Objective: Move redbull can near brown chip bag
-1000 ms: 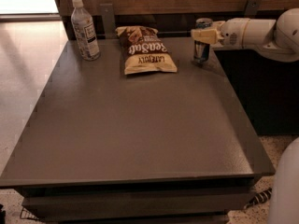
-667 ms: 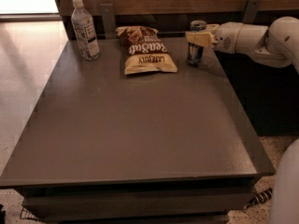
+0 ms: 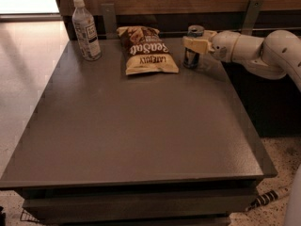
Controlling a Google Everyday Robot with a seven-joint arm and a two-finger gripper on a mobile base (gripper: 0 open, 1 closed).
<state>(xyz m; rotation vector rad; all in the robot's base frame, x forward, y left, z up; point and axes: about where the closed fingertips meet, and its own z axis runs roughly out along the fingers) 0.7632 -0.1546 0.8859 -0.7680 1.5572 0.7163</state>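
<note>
The redbull can (image 3: 191, 56) stands upright on the dark table (image 3: 141, 126) at the back right, a short gap to the right of the brown chip bag (image 3: 146, 51). The bag lies flat, dark brown at the far end with a cream band nearer me. My gripper (image 3: 194, 43) reaches in from the right on a white arm and is shut on the upper half of the can, hiding part of it. The can's silver top shows above the fingers.
A clear plastic bottle with a white cap (image 3: 87, 30) stands at the table's back left corner. A wooden wall with metal brackets (image 3: 251, 11) runs behind the table. The white arm (image 3: 263, 51) spans the back right edge.
My gripper has moved left with the can in it, bringing the can closer to the chip bag. The bag and the bottle have not moved.
</note>
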